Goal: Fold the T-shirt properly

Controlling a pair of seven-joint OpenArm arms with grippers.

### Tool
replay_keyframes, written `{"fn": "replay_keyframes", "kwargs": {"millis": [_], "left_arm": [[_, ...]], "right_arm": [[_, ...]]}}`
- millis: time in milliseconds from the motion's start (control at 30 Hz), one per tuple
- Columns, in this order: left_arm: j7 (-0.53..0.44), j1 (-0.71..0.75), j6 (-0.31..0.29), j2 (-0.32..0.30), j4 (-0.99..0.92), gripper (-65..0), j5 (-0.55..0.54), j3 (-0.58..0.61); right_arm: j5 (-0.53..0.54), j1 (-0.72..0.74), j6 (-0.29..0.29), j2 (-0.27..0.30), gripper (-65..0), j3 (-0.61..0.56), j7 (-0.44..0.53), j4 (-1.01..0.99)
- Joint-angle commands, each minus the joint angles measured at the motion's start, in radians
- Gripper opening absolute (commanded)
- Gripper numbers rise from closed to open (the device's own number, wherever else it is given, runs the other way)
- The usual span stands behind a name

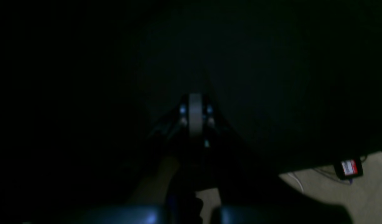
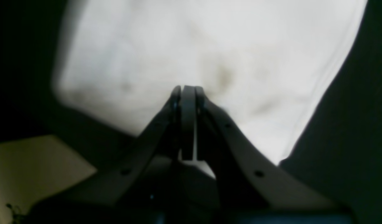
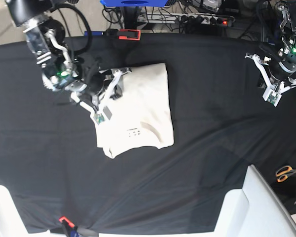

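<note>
Nearest the bottom edge of the base view, at about 5 o'clock, 2 white panels (image 3: 259, 207) overlap the black cloth (image 3: 212, 113) that covers the table, and an orange clip (image 3: 64, 220) sits on the cloth's hem at about 7 o'clock. Orange-handled scissors (image 3: 287, 173) lie on the cloth at about 4 o'clock.

Just left of centre, the T-shirt (image 3: 143, 106) lies flat on the cloth as a cream, roughly rectangular folded shape, its neckline curve and a small dark printed mark (image 3: 134, 132) toward the near end. Over its 9 o'clock edge hangs the right gripper (image 3: 102, 101); the right wrist view shows its fingers (image 2: 188, 118) pressed together above the bright fabric (image 2: 209, 53), and whether any cloth is caught between them cannot be told.

Well apart at 2 o'clock, the left gripper (image 3: 271, 81) stands over bare black cloth, clear of the shirt. Its wrist view is very dark, yet the fingers (image 1: 195, 115) appear closed against each other with nothing between them.

Beyond the far edge at 12 o'clock lie a red-and-black clamp (image 3: 128, 34), a blue object (image 3: 133, 3) and a power strip (image 3: 207, 19) among tangled cables.
</note>
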Motion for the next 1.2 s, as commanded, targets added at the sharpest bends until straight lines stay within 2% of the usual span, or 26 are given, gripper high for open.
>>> {"fn": "replay_keyframes", "kwargs": {"millis": [0, 100, 200, 300, 433, 533, 633, 733, 767, 867, 967, 1067, 1167], "left_arm": [[-0.014, -0.003, 0.006, -0.019, 0.013, -65.0, -0.006, -0.007], [-0.014, -0.003, 0.006, -0.019, 0.013, -65.0, -0.006, -0.006], [-0.014, 0.011, 0.006, -0.019, 0.013, -65.0, -0.006, -0.007], [-0.014, 0.017, 0.006, -0.019, 0.013, -65.0, -0.006, -0.007], [-0.014, 0.017, 0.006, -0.019, 0.013, -65.0, -0.006, -0.007], [-0.014, 0.017, 0.006, -0.017, 0.011, -65.0, -0.006, -0.006], [-0.014, 0.017, 0.005, -0.002, 0.011, -65.0, -0.006, -0.006], [-0.016, 0.036, 0.003, 0.018, 0.011, -65.0, -0.006, -0.004], [-0.025, 0.047, 0.002, 0.021, 0.016, -65.0, -0.006, 0.002], [-0.166, 0.125, 0.002, 0.029, 0.020, -65.0, -0.006, 0.079], [-0.367, 0.238, 0.002, 0.030, 0.020, -65.0, -0.006, 0.143], [-0.527, 0.355, 0.005, 0.035, 0.025, -65.0, -0.008, 0.158], [-0.604, 0.458, 0.005, 0.069, 0.045, -65.0, -0.008, 0.152]], "right_arm": [[0.000, 0.023, -0.002, -0.002, -64.8, 0.007, 0.000, 0.021], [-0.001, 0.074, -0.002, -0.002, -64.8, 0.007, 0.016, -0.083], [-0.001, 0.111, -0.002, -0.002, -64.8, 0.006, 0.071, -0.215], [0.003, 0.118, -0.002, 0.007, -64.8, 0.006, 0.068, -0.161], [0.003, 0.124, -0.002, 0.019, -64.8, 0.007, -0.009, -0.036], [-0.001, 0.183, -0.002, -0.004, -64.8, 0.007, -0.007, -0.134], [-0.001, 0.244, -0.002, -0.014, -64.8, -0.002, 0.051, -0.315], [-0.001, 0.246, -0.001, -0.005, -64.8, 0.003, 0.063, -0.306], [-0.001, 0.232, -0.001, 0.015, -64.8, 0.004, 0.063, -0.270], [-0.001, 0.130, -0.007, 0.085, -64.8, 0.006, 0.068, -0.077], [-0.026, -0.005, -0.007, 0.148, -64.8, 0.032, 0.083, 0.098], [-0.136, -0.196, -0.007, 0.157, -64.7, 0.129, 0.151, 0.254], [-0.278, -0.373, -0.007, 0.138, -64.7, 0.228, 0.171, 0.376]]}}
